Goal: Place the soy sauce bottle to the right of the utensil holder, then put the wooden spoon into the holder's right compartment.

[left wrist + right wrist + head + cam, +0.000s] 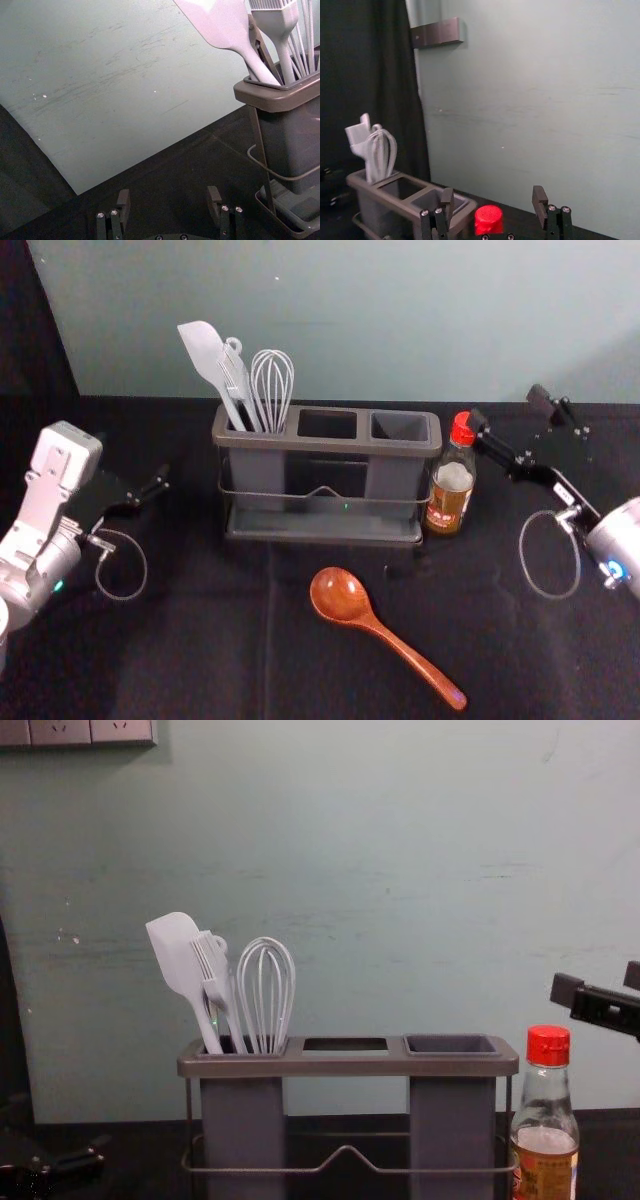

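Note:
My right gripper (507,408) is open above and right of the soy sauce bottle (452,480); in the right wrist view, the red cap (488,219) shows low between the fingers of that gripper (493,196). Upright, the bottle (546,1120) stands close by the right end of the utensil holder (320,530). The right compartment (452,1044) has nothing rising from it. In front of the holder lies the wooden spoon (342,596), bowl toward the holder, handle toward the front right. My left gripper (140,495) is left of the holder, open and empty in its wrist view (169,196).
A white spatula (205,355), a brush (212,970) and a whisk (272,385) stand in the holder's left compartment. Behind the black-covered table (200,640) rises a pale wall (400,320). Dark cloth (370,75) hangs at the left.

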